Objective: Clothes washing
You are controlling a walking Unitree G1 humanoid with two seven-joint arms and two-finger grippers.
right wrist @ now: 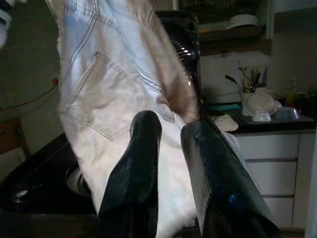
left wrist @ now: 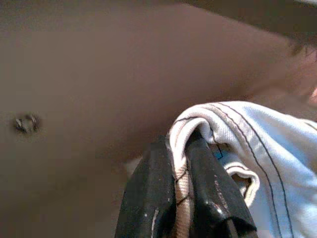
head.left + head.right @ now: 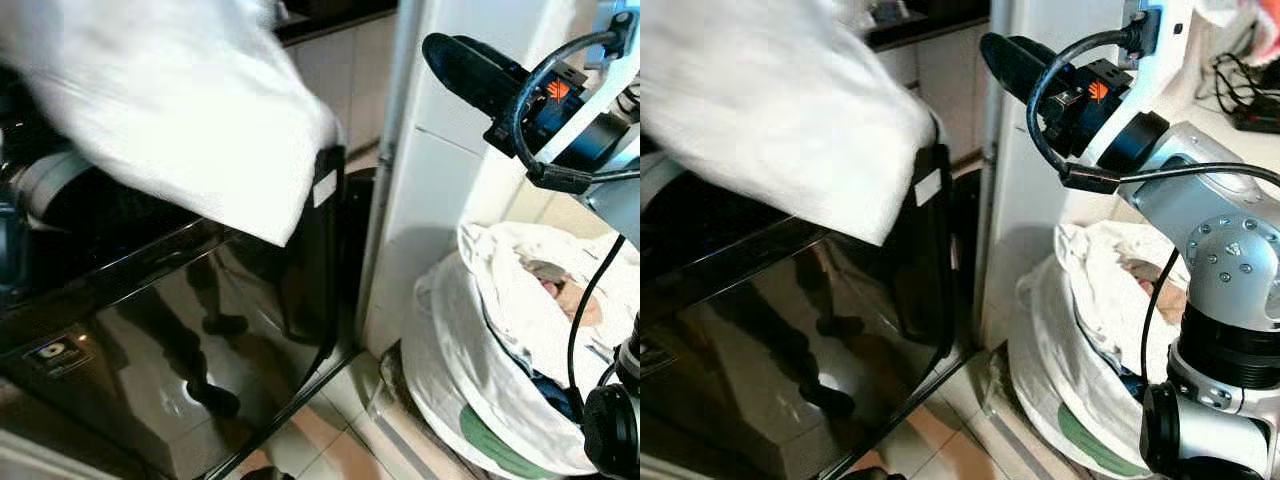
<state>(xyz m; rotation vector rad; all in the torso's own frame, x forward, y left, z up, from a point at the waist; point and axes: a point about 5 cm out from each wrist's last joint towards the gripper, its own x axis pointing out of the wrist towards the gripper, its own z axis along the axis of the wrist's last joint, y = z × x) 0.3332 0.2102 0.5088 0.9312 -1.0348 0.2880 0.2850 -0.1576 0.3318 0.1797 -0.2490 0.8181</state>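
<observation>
Above the glossy black washing machine (image 3: 180, 340) hangs one pale garment (image 3: 180, 110), blurred in both eye views and covering the upper left of the scene. From the left wrist camera, the left gripper (image 2: 183, 148) is clamped on a stitched hem of that garment (image 2: 257, 148), its two black fingers (image 2: 148, 198) pressed either side of a folded band of cloth. Behind it lies a plain brownish surface with one small metal fitting (image 2: 26, 123), too blurred to identify.

One right gripper (image 1: 168, 129) is raised at the upper right of the eye views, beside a white cabinet panel (image 3: 440, 180). Its two fingers (image 1: 143, 163) stand apart with a gap between them, holding nothing, and they point toward the hanging garment (image 1: 109, 89), which from this camera proves to be light denim with a sewn pocket.

Below the right arm sits one white laundry bag (image 3: 470, 370) on the tiled floor (image 3: 320, 440), with more crumpled clothes (image 3: 540, 290) inside it.

The right wrist camera alone takes in a kitchen counter (image 1: 267, 121) with several bowls (image 1: 260, 104) and a holder of utensils (image 1: 247, 82) beyond the machine.
</observation>
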